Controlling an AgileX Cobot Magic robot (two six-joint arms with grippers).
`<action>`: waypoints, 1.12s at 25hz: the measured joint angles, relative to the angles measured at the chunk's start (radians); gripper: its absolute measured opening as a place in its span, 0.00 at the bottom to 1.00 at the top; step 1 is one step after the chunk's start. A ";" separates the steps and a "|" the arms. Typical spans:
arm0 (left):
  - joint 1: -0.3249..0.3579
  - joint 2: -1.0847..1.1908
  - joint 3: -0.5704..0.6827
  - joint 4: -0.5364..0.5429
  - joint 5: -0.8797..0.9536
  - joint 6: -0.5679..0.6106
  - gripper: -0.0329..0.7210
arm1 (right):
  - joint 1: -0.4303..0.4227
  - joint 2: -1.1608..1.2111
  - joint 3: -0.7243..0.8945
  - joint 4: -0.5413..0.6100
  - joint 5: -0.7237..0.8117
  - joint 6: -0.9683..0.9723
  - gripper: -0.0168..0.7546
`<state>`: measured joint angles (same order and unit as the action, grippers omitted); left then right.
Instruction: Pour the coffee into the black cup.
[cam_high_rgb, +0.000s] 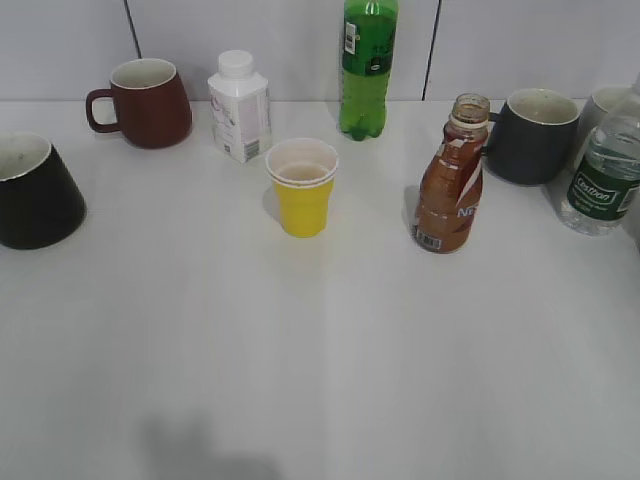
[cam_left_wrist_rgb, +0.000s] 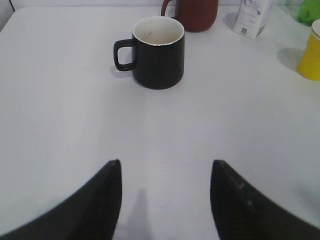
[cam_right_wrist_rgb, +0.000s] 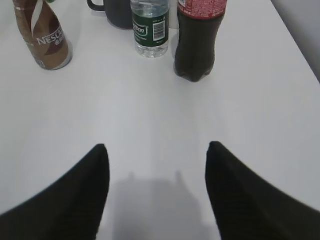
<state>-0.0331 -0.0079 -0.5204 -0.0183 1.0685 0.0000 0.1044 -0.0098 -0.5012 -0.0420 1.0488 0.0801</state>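
We see the coffee bottle (cam_high_rgb: 452, 180) standing upright and uncapped on the white table (cam_high_rgb: 320, 350), right of centre in the exterior view, just in front of the dark grey mug (cam_high_rgb: 530, 135) and near a clear water bottle with a green label (cam_high_rgb: 605, 170). The black cup (cam_high_rgb: 35, 192) sits at the far left edge of that view, well apart from the coffee bottle, with the yellow cup (cam_high_rgb: 302, 186) between them. Behind stand a maroon mug (cam_high_rgb: 145, 102), a white carton-like bottle (cam_high_rgb: 240, 107) and a tall green bottle (cam_high_rgb: 368, 65). From the left wrist view, our left gripper (cam_left_wrist_rgb: 165, 200) hangs above bare table with its jaws spread wide and holding nothing, the black cup ahead with its handle to the left. Our right gripper (cam_right_wrist_rgb: 156, 192) is likewise spread and empty over the table; ahead of it stands a dark cola bottle (cam_right_wrist_rgb: 197, 37).
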 joint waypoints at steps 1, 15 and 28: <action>0.000 0.000 0.000 0.000 0.000 0.000 0.62 | 0.000 0.000 0.000 0.000 0.000 0.000 0.64; 0.000 0.000 0.000 0.000 0.000 0.000 0.62 | 0.000 0.000 0.000 0.000 0.000 0.000 0.64; 0.000 0.023 -0.029 0.031 -0.117 0.000 0.62 | 0.000 0.000 0.000 0.000 0.000 0.001 0.64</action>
<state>-0.0331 0.0147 -0.5489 0.0129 0.9519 0.0000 0.1044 -0.0098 -0.5012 -0.0420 1.0488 0.0810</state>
